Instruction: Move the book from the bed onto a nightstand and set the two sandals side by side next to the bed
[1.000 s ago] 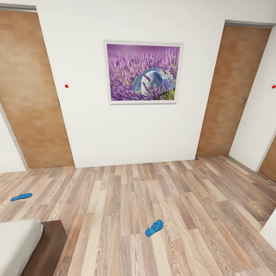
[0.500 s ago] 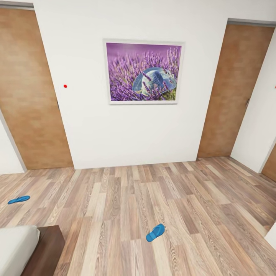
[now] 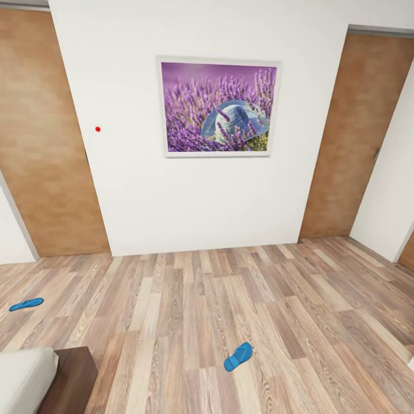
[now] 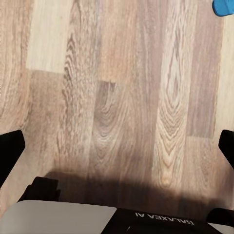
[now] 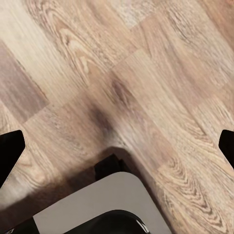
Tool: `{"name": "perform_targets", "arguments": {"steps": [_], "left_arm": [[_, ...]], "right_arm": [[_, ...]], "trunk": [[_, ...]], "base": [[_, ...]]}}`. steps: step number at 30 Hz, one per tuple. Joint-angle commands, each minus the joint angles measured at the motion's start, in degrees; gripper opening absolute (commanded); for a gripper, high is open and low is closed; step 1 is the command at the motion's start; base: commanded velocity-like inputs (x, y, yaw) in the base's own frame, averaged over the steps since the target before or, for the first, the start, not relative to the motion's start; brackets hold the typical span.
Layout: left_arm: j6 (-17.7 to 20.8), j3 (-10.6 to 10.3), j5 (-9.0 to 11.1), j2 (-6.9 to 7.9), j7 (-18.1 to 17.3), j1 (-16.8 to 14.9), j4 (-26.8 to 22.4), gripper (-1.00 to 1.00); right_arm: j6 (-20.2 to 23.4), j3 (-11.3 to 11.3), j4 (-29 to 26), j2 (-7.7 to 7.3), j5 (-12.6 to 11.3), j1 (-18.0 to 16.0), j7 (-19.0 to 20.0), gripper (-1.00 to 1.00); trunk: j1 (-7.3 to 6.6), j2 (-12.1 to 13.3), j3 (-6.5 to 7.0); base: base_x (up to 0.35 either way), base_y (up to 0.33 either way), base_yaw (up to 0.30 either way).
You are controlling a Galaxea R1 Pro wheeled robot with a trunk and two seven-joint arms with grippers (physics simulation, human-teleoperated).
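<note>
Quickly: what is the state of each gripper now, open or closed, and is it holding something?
Left gripper: open, holding nothing, above the bare wood floor.
Right gripper: open, holding nothing, also above the floor.

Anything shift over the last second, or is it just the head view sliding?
Only the camera moved: the whole head view has crept, so the framed lavender picture looks slightly larger and the near bright blue flip-flop sits lower in the frame. Both it and the far blue flip-flop lie flat on the wood-plank floor as before. Nothing was taken hold of or let go; both hands hang open over the floor.
</note>
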Motion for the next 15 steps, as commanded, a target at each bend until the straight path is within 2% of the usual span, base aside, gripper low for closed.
{"name": "perform_targets", "arguments": {"steps": [1,15], "left_arm": [[0.23,0.31,0.55,-0.05,-0.32,-0.02,-0.04,1.00],[0.23,0.31,0.53,-0.05,-0.32,-0.02,-0.04,1.00]], "right_arm": [[-0.22,0.04,0.00,0.00,-0.61,-0.03,-0.04,1.00],[-0.22,0.05,0.00,0.00,-0.59,-0.03,-0.04,1.00]], "trunk": [[0.01,-0.03,-0.06],[0.01,-0.03,-0.06]], "base": [[0.129,0.086,0.000],[0.129,0.087,0.000]]}}
